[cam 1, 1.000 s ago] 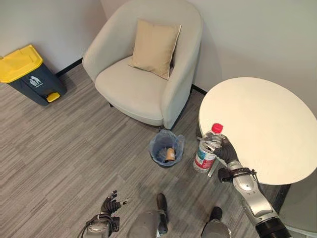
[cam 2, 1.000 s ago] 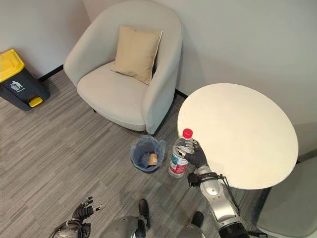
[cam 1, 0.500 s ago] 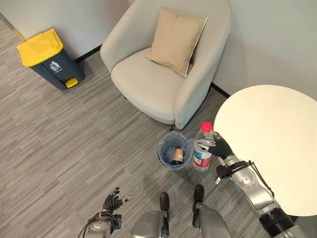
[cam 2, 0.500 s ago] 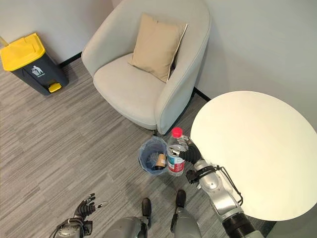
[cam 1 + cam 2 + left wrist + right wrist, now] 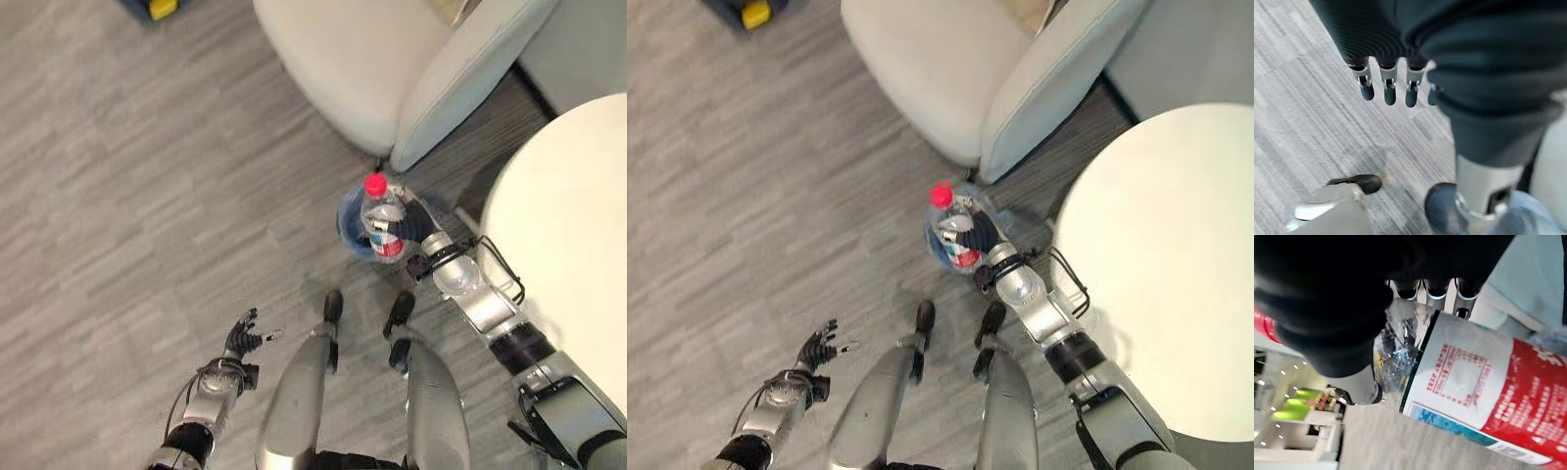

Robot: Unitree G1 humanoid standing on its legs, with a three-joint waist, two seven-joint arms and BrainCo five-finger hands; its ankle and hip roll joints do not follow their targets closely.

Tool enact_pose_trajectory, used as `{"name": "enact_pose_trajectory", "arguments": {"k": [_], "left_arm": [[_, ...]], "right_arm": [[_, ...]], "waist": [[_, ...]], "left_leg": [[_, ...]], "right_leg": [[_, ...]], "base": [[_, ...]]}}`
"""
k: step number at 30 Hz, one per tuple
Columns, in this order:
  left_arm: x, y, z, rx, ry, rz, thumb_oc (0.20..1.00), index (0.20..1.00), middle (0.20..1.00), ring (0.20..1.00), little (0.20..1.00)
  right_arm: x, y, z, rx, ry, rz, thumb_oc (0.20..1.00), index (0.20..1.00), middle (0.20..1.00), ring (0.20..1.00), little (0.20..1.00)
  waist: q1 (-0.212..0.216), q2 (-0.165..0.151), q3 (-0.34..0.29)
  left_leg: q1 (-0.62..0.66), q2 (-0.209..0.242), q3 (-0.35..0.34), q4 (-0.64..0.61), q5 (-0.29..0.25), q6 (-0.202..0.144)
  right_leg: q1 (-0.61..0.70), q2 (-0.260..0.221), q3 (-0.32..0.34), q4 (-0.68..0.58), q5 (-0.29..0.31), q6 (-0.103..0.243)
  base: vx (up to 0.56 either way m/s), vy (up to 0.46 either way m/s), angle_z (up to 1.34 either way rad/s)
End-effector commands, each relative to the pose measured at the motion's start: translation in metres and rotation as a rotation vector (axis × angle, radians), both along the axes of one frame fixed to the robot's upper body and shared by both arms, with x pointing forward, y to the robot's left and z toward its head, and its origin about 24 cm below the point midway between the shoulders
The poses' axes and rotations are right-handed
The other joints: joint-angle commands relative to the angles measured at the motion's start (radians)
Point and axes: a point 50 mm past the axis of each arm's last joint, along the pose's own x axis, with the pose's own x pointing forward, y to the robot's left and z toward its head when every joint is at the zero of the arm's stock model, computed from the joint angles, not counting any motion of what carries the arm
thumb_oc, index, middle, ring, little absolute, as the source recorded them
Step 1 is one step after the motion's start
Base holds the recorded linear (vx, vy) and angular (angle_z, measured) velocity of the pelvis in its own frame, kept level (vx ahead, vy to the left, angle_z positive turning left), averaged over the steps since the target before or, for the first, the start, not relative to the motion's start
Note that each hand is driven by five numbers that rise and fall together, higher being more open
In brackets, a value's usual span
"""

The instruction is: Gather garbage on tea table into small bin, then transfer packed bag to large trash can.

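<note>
My right hand (image 5: 416, 224) is shut on a clear plastic bottle (image 5: 383, 223) with a red cap and a red-and-white label (image 5: 1484, 391). It holds the bottle upright directly over the small bin (image 5: 354, 227), which has a blue bag liner and stands on the floor by the armchair. In the right wrist view my fingers (image 5: 1436, 288) curl round the bottle's clear upper part. My left hand (image 5: 238, 341) hangs low over the grey floor with straight fingers (image 5: 1388, 85) and holds nothing. The round cream tea table (image 5: 568, 225) lies to the right of the bin.
A pale armchair (image 5: 392, 69) stands just behind the small bin. A corner of the dark large trash can (image 5: 749, 10) with its yellow pedal shows at the top edge. Grey striped carpet (image 5: 127, 196) spreads open to the left.
The camera has tipped downward and nearer. My right hand has carried the bottle left from beside the table edge to above the small bin. The left hand stays low and idle.
</note>
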Motion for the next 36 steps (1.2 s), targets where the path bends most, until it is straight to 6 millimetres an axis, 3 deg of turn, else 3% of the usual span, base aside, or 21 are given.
{"name": "enact_pose_trajectory", "arguments": {"k": [1, 8, 9, 10, 11, 17, 18, 20, 24, 29, 32, 36], "left_arm": [[-0.009, 0.012, 0.003, 0.025, -0.038, 0.039, 1.0, 1.0, 1.0, 1.0, 1.0], [0.018, 0.005, 0.033, 0.033, -0.162, -0.007, 1.0, 1.0, 1.0, 1.0, 1.0], [0.025, 0.002, 0.04, 0.041, -0.191, -0.035, 1.0, 1.0, 1.0, 1.0, 1.0], [0.025, 0.002, 0.041, 0.041, -0.193, -0.035, 1.0, 1.0, 1.0, 1.0, 1.0], [0.027, 0.0, 0.043, 0.04, -0.201, -0.05, 1.0, 1.0, 1.0, 1.0, 1.0], [0.03, -0.006, 0.047, 0.031, -0.216, -0.081, 1.0, 1.0, 1.0, 1.0, 1.0], [0.032, -0.009, 0.049, 0.035, -0.226, -0.093, 1.0, 1.0, 1.0, 1.0, 1.0], [0.037, -0.016, 0.053, 0.034, -0.243, -0.107, 1.0, 1.0, 1.0, 1.0, 1.0], [0.037, -0.018, 0.052, 0.032, -0.241, -0.108, 1.0, 1.0, 1.0, 1.0, 1.0], [0.035, -0.02, 0.048, 0.04, -0.235, -0.103, 1.0, 1.0, 1.0, 1.0, 1.0], [0.033, -0.019, 0.047, 0.052, -0.23, -0.102, 1.0, 1.0, 1.0, 1.0, 1.0], [0.031, -0.014, 0.046, 0.065, -0.225, -0.099, 1.0, 1.0, 1.0, 1.0, 1.0]], "right_arm": [[-0.005, 0.002, 0.013, 0.077, -0.12, -0.047, 0.2, 0.2, 0.2, 0.2, 0.2], [0.025, -0.021, 0.058, 0.04, -0.227, -0.222, 0.2, 0.2, 0.2, 0.2, 0.2], [0.036, -0.031, 0.077, 0.085, -0.243, -0.278, 0.2, 0.2, 0.2, 0.2, 0.2], [0.036, -0.031, 0.078, 0.085, -0.244, -0.277, 0.2, 0.2, 0.2, 0.2, 0.2], [0.044, -0.041, 0.094, 0.123, -0.256, -0.331, 0.2, 0.2, 0.2, 0.2, 0.2], [0.052, -0.057, 0.118, 0.138, -0.28, -0.406, 0.216, 0.216, 0.216, 0.216, 0.216], [0.055, -0.065, 0.121, 0.139, -0.271, -0.443, 1.0, 1.0, 1.0, 1.0, 1.0], [0.056, -0.074, 0.121, 0.086, -0.263, -0.486, 1.0, 1.0, 1.0, 1.0, 1.0], [0.054, -0.074, 0.113, 0.0, -0.273, -0.488, 1.0, 1.0, 1.0, 1.0, 1.0], [0.047, -0.065, 0.085, -0.244, -0.29, -0.452, 1.0, 1.0, 1.0, 1.0, 1.0], [0.045, -0.061, 0.06, -0.475, -0.269, -0.421, 1.0, 1.0, 1.0, 1.0, 1.0], [0.048, -0.058, 0.042, -0.601, -0.213, -0.403, 1.0, 1.0, 1.0, 1.0, 1.0]], "waist": [[-0.015, 0.004, -0.078], [-0.007, 0.021, -0.046], [-0.002, 0.026, -0.051], [-0.002, 0.024, -0.054], [0.007, 0.027, -0.067], [0.025, 0.037, -0.087], [0.028, 0.038, -0.092], [0.024, 0.032, -0.094], [0.016, 0.026, -0.098], [-0.003, 0.012, -0.107], [-0.015, 0.006, -0.105], [-0.016, 0.003, -0.098]], "left_leg": [[-0.063, -0.019, 0.031, 0.109, -0.09, -0.015], [-0.338, -0.032, 0.031, 0.274, -0.112, -0.004], [-0.442, -0.042, 0.029, 0.324, -0.118, 0.0], [-0.449, -0.043, 0.03, 0.327, -0.119, 0.0], [-0.524, -0.05, 0.029, 0.362, -0.126, 0.007], [-0.617, -0.066, 0.034, 0.394, -0.129, 0.016], [-0.634, -0.072, 0.034, 0.395, -0.13, 0.021], [-0.645, -0.076, 0.037, 0.395, -0.13, 0.026], [-0.632, -0.074, 0.035, 0.385, -0.131, 0.028], [-0.603, -0.064, 0.036, 0.363, -0.136, 0.03], [-0.587, -0.057, 0.036, 0.356, -0.141, 0.027], [-0.584, -0.048, 0.04, 0.351, -0.138, 0.022]], "right_leg": [[0.029, -0.047, 0.058, 0.082, -0.156, 0.085], [-0.253, -0.097, 0.088, 0.292, -0.214, 0.064], [-0.359, -0.122, 0.105, 0.356, -0.235, 0.053], [-0.367, -0.124, 0.107, 0.361, -0.237, 0.053], [-0.446, -0.142, 0.13, 0.404, -0.25, 0.045], [-0.542, -0.169, 0.152, 0.454, -0.265, 0.046], [-0.558, -0.171, 0.156, 0.457, -0.263, 0.05], [-0.566, -0.174, 0.158, 0.455, -0.256, 0.054], [-0.555, -0.168, 0.155, 0.445, -0.254, 0.054], [-0.533, -0.154, 0.153, 0.418, -0.247, 0.06], [-0.517, -0.145, 0.154, 0.401, -0.239, 0.065], [-0.513, -0.14, 0.155, 0.39, -0.229, 0.071]], "base": [[-0.1, -0.009, 0.36], [-0.05, -0.011, 0.24], [0.0, -0.012, 0.27], [0.05, 0.018, 0.49], [0.05, 0.05, 0.36], [0.04, 0.036, 0.09], [0.04, 0.061, 0.05], [0.05, 0.057, 0.01], [0.0, 0.002, -0.01], [0.02, 0.002, -0.06], [0.01, -0.017, -0.09], [0.0, -0.006, -0.04]]}}
